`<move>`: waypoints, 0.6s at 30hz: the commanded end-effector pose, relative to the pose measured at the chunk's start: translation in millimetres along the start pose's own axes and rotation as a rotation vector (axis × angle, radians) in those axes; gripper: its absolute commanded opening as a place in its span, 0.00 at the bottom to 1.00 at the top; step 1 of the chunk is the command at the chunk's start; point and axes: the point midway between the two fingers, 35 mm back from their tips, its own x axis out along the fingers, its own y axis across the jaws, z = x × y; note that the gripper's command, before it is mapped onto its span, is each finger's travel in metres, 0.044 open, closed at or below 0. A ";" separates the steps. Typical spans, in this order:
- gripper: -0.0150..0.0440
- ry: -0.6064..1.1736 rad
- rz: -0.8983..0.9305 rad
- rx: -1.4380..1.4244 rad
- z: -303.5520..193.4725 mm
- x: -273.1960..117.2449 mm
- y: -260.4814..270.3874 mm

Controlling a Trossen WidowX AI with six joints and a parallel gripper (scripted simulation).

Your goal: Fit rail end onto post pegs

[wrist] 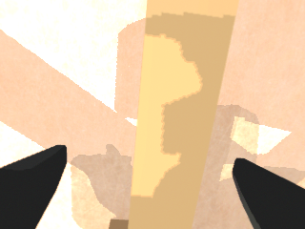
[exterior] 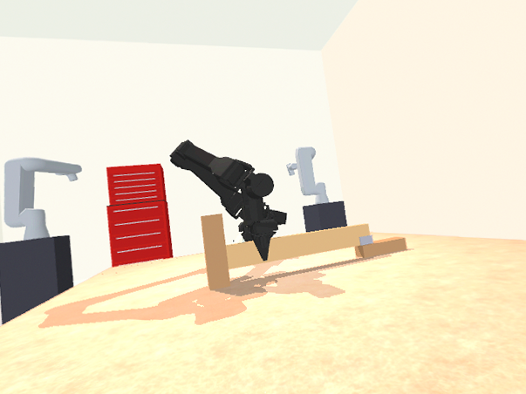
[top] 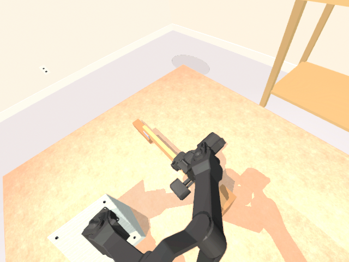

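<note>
The wooden rail (top: 160, 143) (exterior: 315, 243) (wrist: 178, 119) stands on edge, its near end against the post (top: 229, 201) (exterior: 214, 251) in the exterior view, clear above the table and looking roughly level. No gap or peg shows there; the pegs and holes are hidden. Its far end is in the pale bracket (exterior: 365, 240) on the low footboard block (top: 138, 124) (exterior: 387, 247). My gripper (exterior: 264, 259) (wrist: 152, 159) is open around the rail near the post, one finger on each side with space between finger and rail in the wrist view.
The arm's white base plate (top: 73, 233) is at the lower left of the top view. A wooden shelf (top: 315, 90) stands beyond the table. A red cabinet (exterior: 138, 216) and two pale robots (exterior: 19, 193) (exterior: 306, 169) on dark stands are in the background.
</note>
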 end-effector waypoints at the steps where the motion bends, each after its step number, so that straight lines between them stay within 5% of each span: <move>1: 1.00 0.000 0.000 0.000 1.8 -1.6 -0.1; 6: 1.00 0.007 -0.001 -0.002 31.0 -29.9 0.0; 18: 1.00 0.007 -0.001 -0.002 31.0 -29.9 0.0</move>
